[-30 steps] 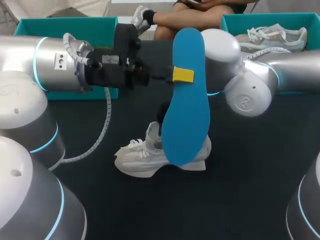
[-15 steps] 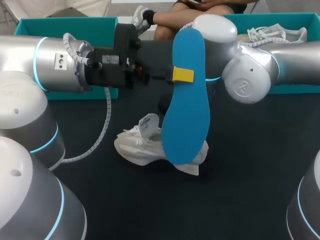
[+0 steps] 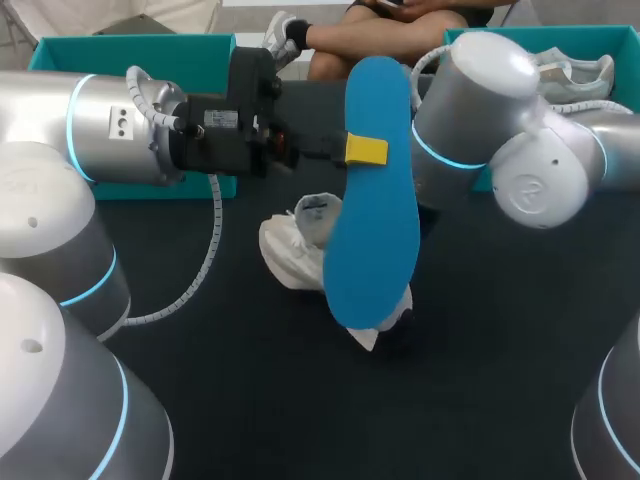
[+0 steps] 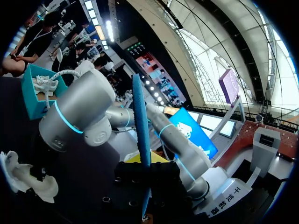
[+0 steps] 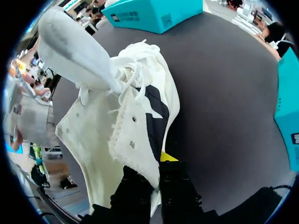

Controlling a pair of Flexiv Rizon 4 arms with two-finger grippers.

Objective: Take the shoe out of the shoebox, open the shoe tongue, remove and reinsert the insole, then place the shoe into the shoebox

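My left gripper [image 3: 352,150] is shut on the blue insole [image 3: 375,220] and holds it on edge above the table's middle. In the left wrist view the insole [image 4: 139,116] stands edge-on between the fingers [image 4: 136,159]. Behind the insole, the white shoe [image 3: 300,243] is tilted up off its sole. In the head view the insole hides my right gripper. The right wrist view shows that gripper [image 5: 156,169] shut on the edge of the shoe's upper [image 5: 133,135], with the shoe hanging ahead of the fingers. From the left wrist view the shoe [image 4: 25,177] shows below my right arm [image 4: 79,112].
A teal shoebox [image 3: 470,45] at the back right holds another white shoe [image 3: 570,72]. A second teal box [image 3: 130,50] stands at the back left, partly behind my left arm. The dark table [image 3: 500,380] lies in front.
The right arm has swung up and to the right, lifting the shoe. The shoe has gone from lying flat to tilted up. The left arm and insole have not moved.
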